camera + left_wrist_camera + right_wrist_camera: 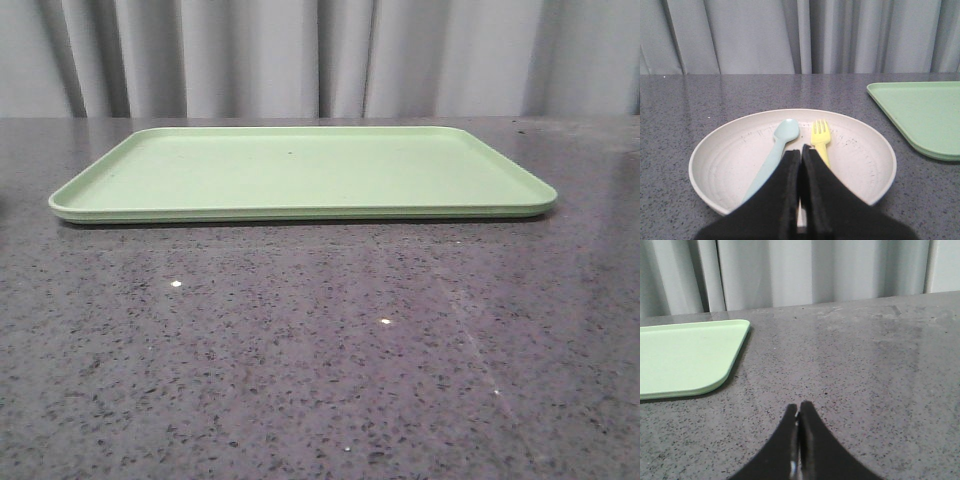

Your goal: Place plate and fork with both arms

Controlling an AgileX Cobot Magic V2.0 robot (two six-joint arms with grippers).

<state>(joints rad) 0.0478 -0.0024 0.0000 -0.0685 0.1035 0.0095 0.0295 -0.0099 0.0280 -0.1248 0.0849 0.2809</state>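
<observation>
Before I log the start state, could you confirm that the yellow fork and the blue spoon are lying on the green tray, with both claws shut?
Not quite: the fork and spoon lie in the plate, beside the tray, as the left wrist view shows. The front view shows nothing on the tray. Both claws, left and right, are indeed shut.

left end effector point(801, 150) covers the fork point(820, 137) handle and the plate point(720, 150) near rim; tray point(920, 115) cut off at the frame edge.

green tray point(300, 170), yellow fork point(820, 137), cream speckled plate point(725, 160), grey speckled table point(320, 360).
</observation>
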